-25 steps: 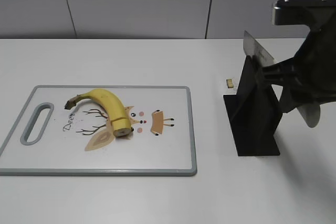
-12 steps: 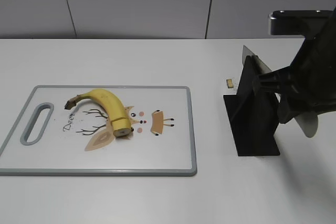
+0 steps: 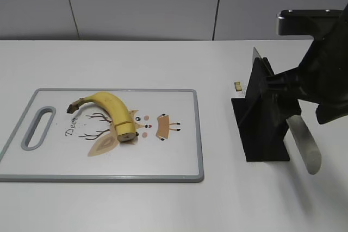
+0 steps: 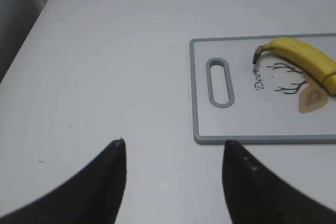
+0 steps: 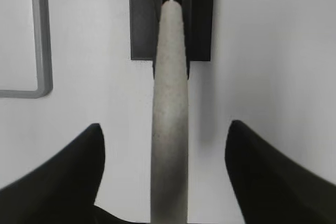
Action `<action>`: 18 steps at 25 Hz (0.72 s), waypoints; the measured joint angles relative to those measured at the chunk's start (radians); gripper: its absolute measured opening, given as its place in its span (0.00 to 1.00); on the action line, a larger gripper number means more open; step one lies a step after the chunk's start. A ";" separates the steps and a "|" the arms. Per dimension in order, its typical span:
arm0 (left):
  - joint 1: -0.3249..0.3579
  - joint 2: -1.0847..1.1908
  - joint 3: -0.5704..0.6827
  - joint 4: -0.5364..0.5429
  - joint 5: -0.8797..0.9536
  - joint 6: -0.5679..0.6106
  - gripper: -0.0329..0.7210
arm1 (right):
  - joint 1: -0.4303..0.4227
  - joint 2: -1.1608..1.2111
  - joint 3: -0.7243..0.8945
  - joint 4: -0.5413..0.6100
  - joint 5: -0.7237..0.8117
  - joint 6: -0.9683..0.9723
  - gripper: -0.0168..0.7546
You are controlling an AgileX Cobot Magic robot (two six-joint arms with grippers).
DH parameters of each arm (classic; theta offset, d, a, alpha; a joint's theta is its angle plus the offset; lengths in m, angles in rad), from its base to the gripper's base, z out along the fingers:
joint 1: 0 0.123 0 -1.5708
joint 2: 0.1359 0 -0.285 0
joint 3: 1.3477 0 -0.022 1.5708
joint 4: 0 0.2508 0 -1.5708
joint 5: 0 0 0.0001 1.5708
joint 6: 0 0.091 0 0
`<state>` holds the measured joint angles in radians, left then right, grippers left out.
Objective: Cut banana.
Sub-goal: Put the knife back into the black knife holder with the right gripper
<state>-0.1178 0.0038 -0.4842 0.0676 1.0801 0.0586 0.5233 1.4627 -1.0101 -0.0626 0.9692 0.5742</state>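
White table (image 3: 163, 205) fills the whole scene, with grey wall panels behind it. Nearest on the right, the right gripper (image 5: 164, 177) has its two dark fingers (image 5: 63, 174) spread wide apart, and the pale grey knife handle (image 5: 169, 119) runs between them without touching either one, as far as the right wrist view shows. This handle leads into a black knife stand (image 3: 261, 129), where the blade sits in a slot; in the exterior view the handle (image 3: 304, 142) slants down toward the front. The left gripper (image 4: 173, 177) hangs over bare table with its fingers also apart and nothing between them. Further left lies a white cutting board (image 3: 179, 156) with a grey rim and a handle hole, printed with a tan deer drawing. The banana (image 3: 113, 111) lies on this board, on its upper left part, stem pointing left and the blunt cut end toward the front, just over the drawing. A small tan piece (image 3: 237, 86) rests on the table behind the stand.
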 joint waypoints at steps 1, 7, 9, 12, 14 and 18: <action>0.000 0.000 0.000 0.000 0.000 0.000 0.78 | 0.000 0.000 0.000 0.000 -0.001 -0.003 0.76; 0.000 0.000 0.000 0.000 0.000 0.000 0.78 | 0.000 -0.023 -0.022 0.000 -0.014 -0.113 0.79; 0.000 0.000 0.000 0.000 0.000 0.000 0.78 | 0.000 -0.068 -0.028 0.000 -0.033 -0.158 0.79; 0.000 0.000 0.000 0.000 -0.001 0.000 0.78 | 0.000 -0.153 -0.029 0.000 -0.036 -0.255 0.79; 0.000 0.000 0.000 0.000 -0.001 0.000 0.78 | 0.000 -0.219 -0.011 0.006 -0.042 -0.321 0.79; 0.000 0.000 0.000 0.000 -0.001 0.000 0.78 | 0.000 -0.383 0.097 0.046 -0.067 -0.446 0.79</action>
<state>-0.1178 0.0038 -0.4842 0.0672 1.0793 0.0586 0.5233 1.0794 -0.9131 -0.0162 0.9019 0.1280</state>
